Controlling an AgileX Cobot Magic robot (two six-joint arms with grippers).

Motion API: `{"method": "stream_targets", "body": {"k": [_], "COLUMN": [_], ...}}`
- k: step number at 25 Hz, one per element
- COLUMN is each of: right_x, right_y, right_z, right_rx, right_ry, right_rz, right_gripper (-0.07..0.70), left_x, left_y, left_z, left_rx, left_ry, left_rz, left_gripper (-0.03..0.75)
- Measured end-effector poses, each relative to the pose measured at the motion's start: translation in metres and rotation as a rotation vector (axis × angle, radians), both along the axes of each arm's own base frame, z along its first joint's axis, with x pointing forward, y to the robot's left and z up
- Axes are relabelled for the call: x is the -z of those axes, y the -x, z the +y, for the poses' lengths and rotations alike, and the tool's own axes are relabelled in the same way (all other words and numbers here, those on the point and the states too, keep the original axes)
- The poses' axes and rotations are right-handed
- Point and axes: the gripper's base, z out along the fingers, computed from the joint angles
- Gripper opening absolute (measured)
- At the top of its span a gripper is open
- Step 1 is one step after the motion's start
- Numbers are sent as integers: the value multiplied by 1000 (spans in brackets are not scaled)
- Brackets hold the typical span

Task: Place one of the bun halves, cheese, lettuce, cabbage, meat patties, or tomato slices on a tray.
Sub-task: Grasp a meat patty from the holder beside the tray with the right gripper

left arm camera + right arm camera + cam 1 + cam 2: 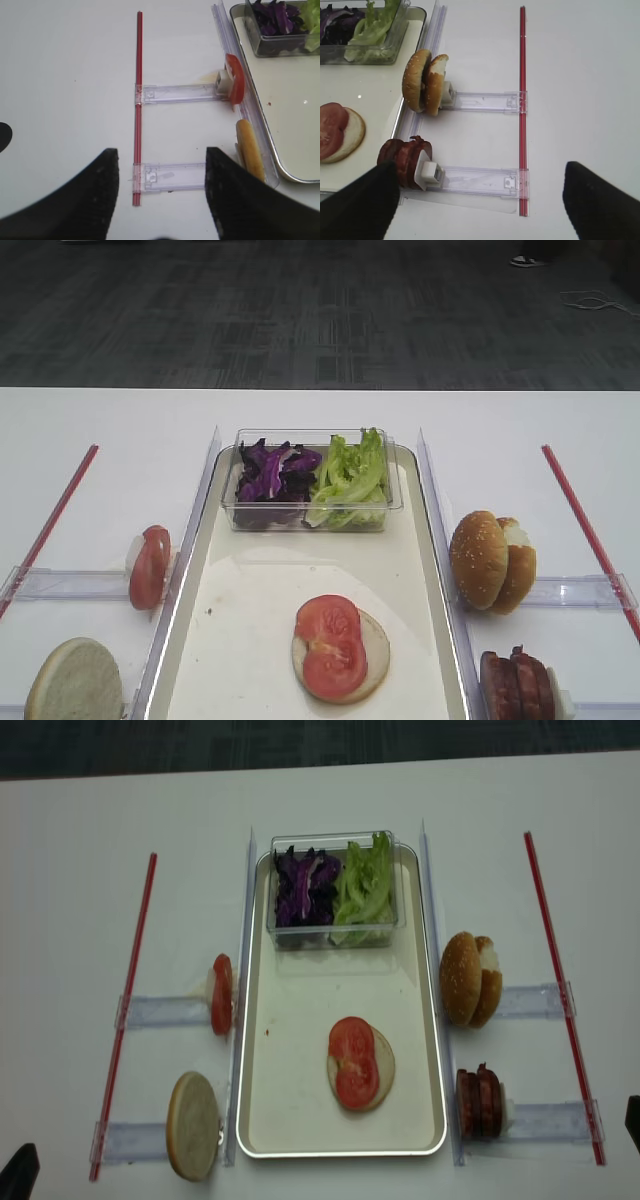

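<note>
left claw [159, 200] gapes empty over the bench, a bun [249, 150] on edge just to its right. on the tray [250, 640] a bun [375, 645] carries tomato [330, 645]. the patties [405, 155] stand on edge just ahead-left of the wide-open right claw [480, 200], the nearer one.

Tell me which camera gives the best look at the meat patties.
The right wrist view: the meat patties stand on edge, large but partly hidden by the left finger, against a white pusher in the clear rail. The realsense high view shows them small but whole; the other high view cuts them at the bottom edge. The left wrist view misses them.
</note>
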Motion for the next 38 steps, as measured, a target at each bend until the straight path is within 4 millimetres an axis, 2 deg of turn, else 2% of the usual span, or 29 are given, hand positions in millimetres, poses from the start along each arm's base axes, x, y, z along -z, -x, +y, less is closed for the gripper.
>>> {"method": "stream_targets", "body": {"k": [13,22,38], "right_x": [3,6,20], "right_y": [-22,-35,-66], "right_z": [-1,-1,1], "right_rx": [14,15,-45], "right_ry": [-17,-19,2], "right_rz": [156,244,472], "right_gripper": [647,559,551], "left_x": [0,0,0], "left_y": [0,0,0], "left_z": [0,0,0], "left_rx": [0,0,0], "left_ry": [0,0,0], "left_rz": [0,0,0], "left_gripper": [399,399,399]}}
